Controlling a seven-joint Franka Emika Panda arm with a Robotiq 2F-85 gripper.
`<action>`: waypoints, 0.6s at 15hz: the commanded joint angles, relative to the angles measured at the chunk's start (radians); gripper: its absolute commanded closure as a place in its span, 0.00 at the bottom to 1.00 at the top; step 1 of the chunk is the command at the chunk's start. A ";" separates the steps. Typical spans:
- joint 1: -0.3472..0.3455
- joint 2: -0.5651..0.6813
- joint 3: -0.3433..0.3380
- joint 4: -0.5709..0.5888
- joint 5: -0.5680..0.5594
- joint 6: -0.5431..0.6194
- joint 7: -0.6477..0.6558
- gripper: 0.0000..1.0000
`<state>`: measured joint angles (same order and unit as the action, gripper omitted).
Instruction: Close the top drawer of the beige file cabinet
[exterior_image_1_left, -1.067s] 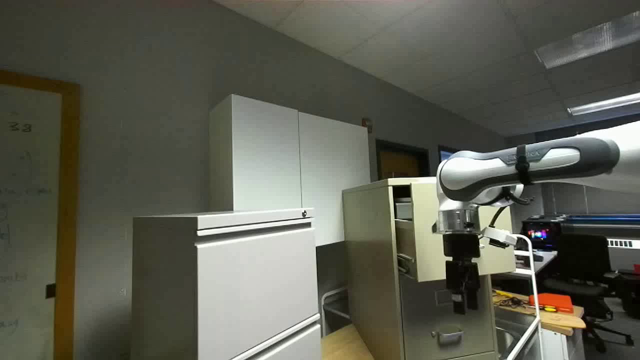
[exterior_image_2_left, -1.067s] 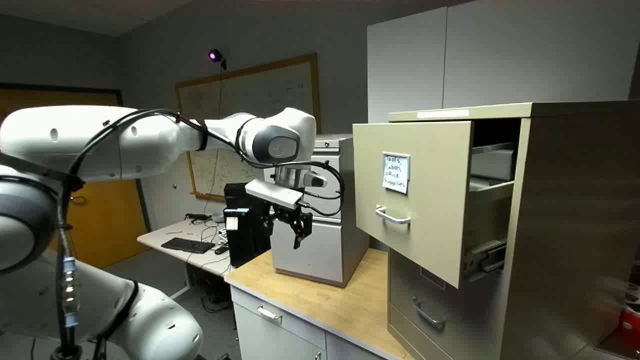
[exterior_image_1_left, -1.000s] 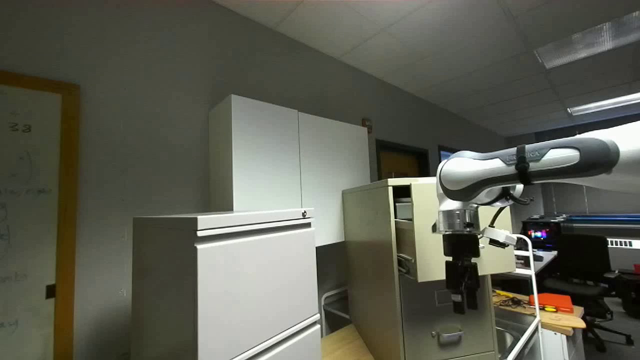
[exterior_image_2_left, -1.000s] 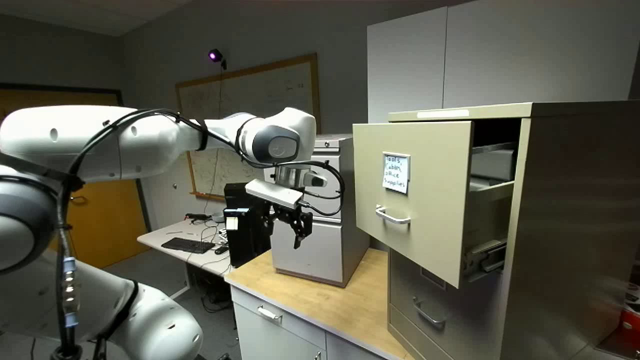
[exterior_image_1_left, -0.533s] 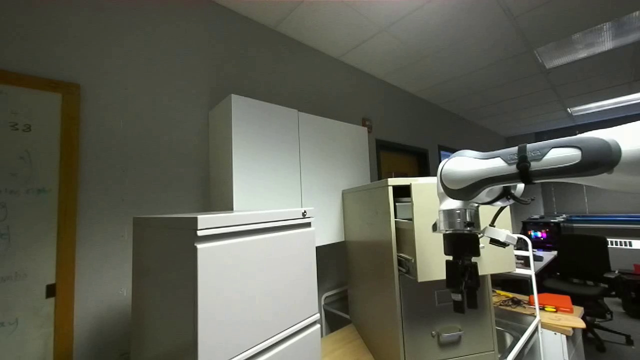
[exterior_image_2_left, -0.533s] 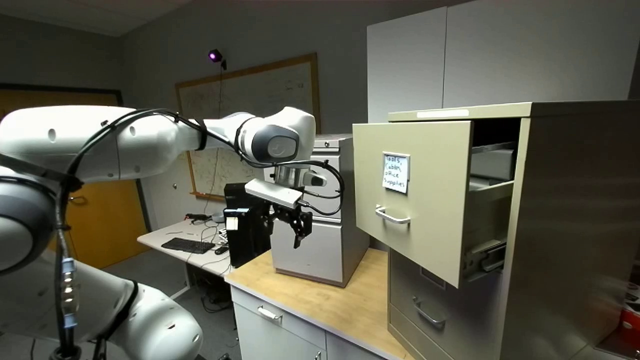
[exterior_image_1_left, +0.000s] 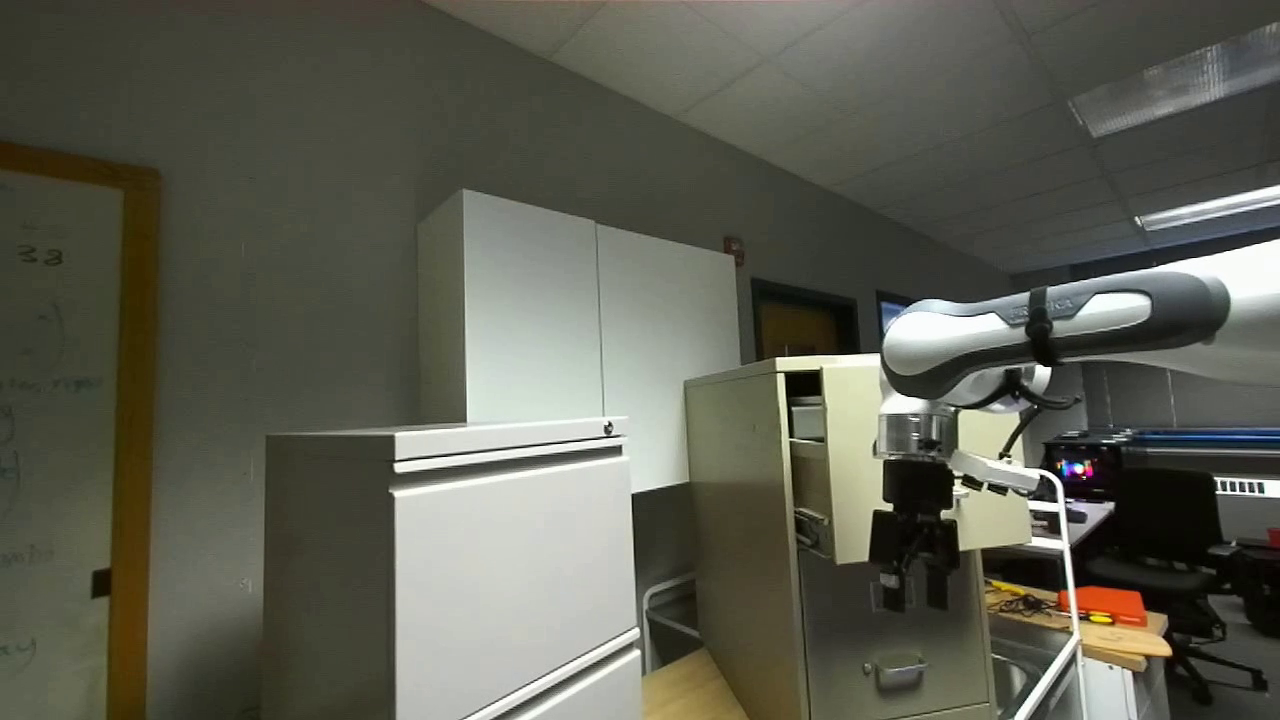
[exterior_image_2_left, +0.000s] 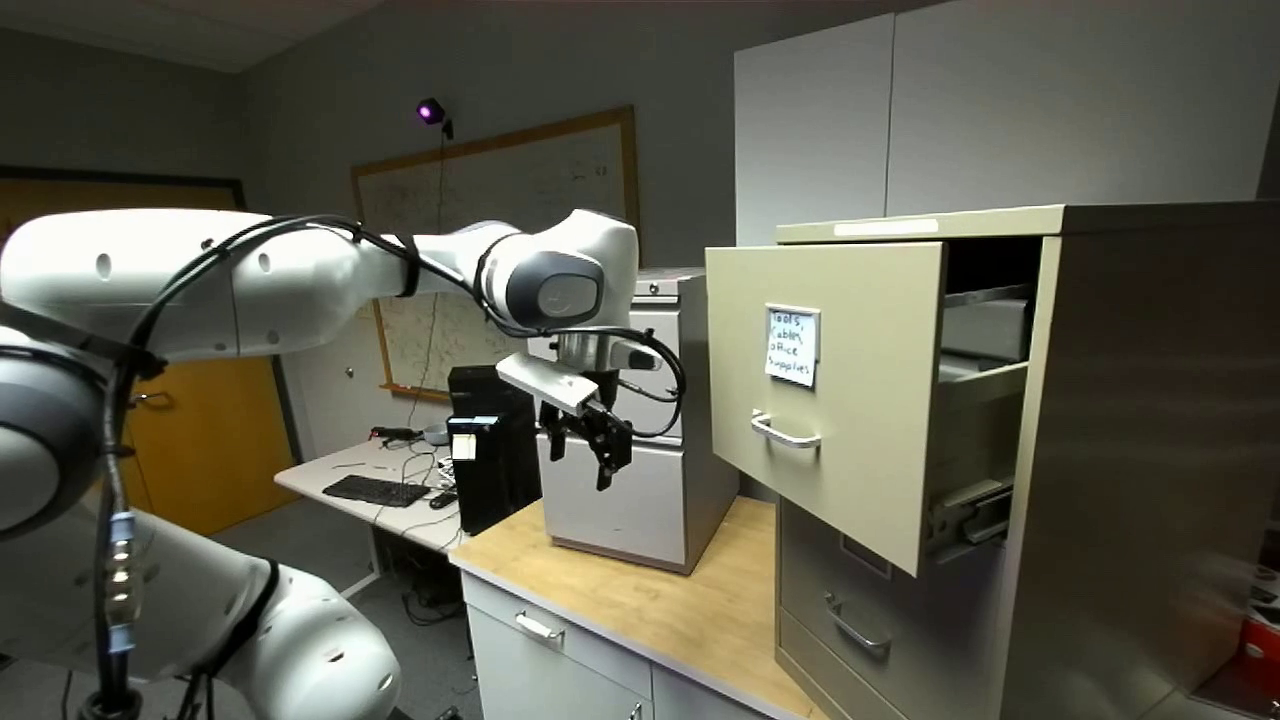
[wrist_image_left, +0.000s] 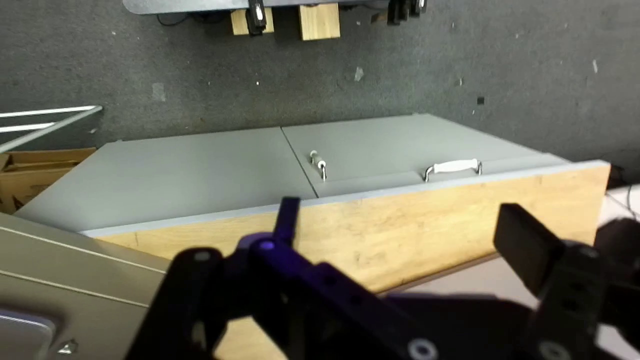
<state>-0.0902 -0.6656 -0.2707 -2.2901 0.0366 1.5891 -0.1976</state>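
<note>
The top drawer (exterior_image_2_left: 850, 350) of the beige file cabinet (exterior_image_2_left: 1140, 450) is pulled well out. Its front has a paper label and a metal handle (exterior_image_2_left: 786, 434). In an exterior view the drawer (exterior_image_1_left: 850, 470) is partly hidden behind my arm, and the cabinet's side (exterior_image_1_left: 740, 500) shows left of it. My gripper (exterior_image_1_left: 914, 598) points down in front of the drawer front, apart from it. In an exterior view the gripper (exterior_image_2_left: 580, 470) is left of the drawer. In the wrist view it (wrist_image_left: 400, 215) is open and empty; the cabinet's lower drawers (wrist_image_left: 100, 295) show at lower left.
A grey-white cabinet (exterior_image_2_left: 615, 510) stands on the wooden counter (exterior_image_2_left: 620, 590) behind the gripper. A white metal frame (exterior_image_1_left: 1062, 590) stands near the arm. A white wall cupboard (exterior_image_1_left: 530, 310) hangs behind. A desk (exterior_image_2_left: 400, 500) with a keyboard is farther off.
The gripper has turned about its vertical axis, so its fingers look farther apart, and it has risen slightly. The drawer has not moved.
</note>
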 joint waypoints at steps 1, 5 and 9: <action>-0.053 0.028 0.023 0.050 0.052 0.084 0.120 0.00; -0.100 0.030 0.020 0.081 0.086 0.215 0.221 0.00; -0.150 0.022 0.019 0.090 0.105 0.362 0.314 0.30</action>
<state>-0.2008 -0.6512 -0.2633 -2.2272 0.1142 1.8804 0.0438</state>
